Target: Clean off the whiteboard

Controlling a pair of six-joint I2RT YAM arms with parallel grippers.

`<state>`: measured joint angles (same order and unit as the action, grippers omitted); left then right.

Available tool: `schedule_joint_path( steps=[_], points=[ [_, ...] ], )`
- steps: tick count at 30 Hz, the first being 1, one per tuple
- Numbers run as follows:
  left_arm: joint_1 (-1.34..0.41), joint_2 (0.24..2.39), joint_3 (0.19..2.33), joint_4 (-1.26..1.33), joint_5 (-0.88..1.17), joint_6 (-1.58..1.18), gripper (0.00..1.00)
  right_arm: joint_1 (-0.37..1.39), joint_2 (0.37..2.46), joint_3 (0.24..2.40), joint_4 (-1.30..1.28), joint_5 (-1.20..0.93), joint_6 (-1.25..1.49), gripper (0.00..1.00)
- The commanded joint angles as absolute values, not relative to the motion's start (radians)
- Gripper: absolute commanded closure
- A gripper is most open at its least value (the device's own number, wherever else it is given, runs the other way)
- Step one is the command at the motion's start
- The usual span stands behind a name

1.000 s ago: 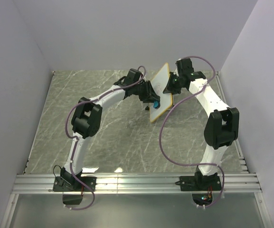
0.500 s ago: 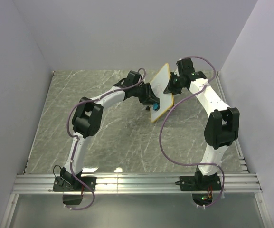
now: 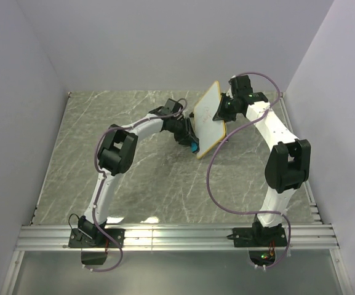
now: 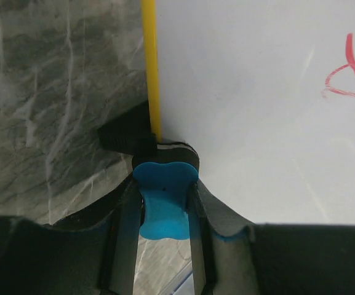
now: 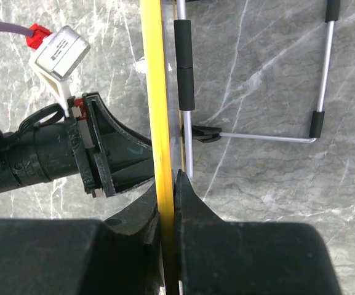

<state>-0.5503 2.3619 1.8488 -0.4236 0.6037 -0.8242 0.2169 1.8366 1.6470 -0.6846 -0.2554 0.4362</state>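
Left pincer (image 4: 163, 190), gripping blue eraser (image 4: 163, 212), has slid to whiteboard (image 4: 257, 110) lower corner; right pincer (image 5: 168, 184) clamps rim (image 5: 163, 92); red scribble (image 4: 349, 83) unerased.

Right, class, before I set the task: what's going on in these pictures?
The right gripper is clamped on the yellow rim of the small white whiteboard, holding it up at a tilt. The left gripper holds a small blue bone-shaped eraser at a corner of the board's white face. A red scribble further along the face is not yet wiped.
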Motion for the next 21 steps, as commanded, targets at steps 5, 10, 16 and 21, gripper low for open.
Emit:
schedule_joint_path(
  steps=[5, 10, 16, 21],
  points=[
    [-0.612, 2.444, 2.080, -0.405, 0.601, -0.837, 1.00, 0.261, 1.807, 1.608, -0.652, -0.439, 0.595, 1.00],
    [-0.575, 2.470, 2.206, -0.312, 0.681, -0.902, 1.00, 0.262, 1.783, 1.546, -0.634, -0.474, 0.604, 1.00],
    [-0.549, 2.430, 2.232, -0.199, 0.796, -0.947, 1.00, 0.276, 1.726, 1.456, -0.585, -0.531, 0.611, 1.00],
    [-0.558, 2.373, 2.209, -0.167, 0.839, -0.960, 1.00, 0.287, 1.715, 1.420, -0.560, -0.564, 0.612, 1.00]
  ],
)
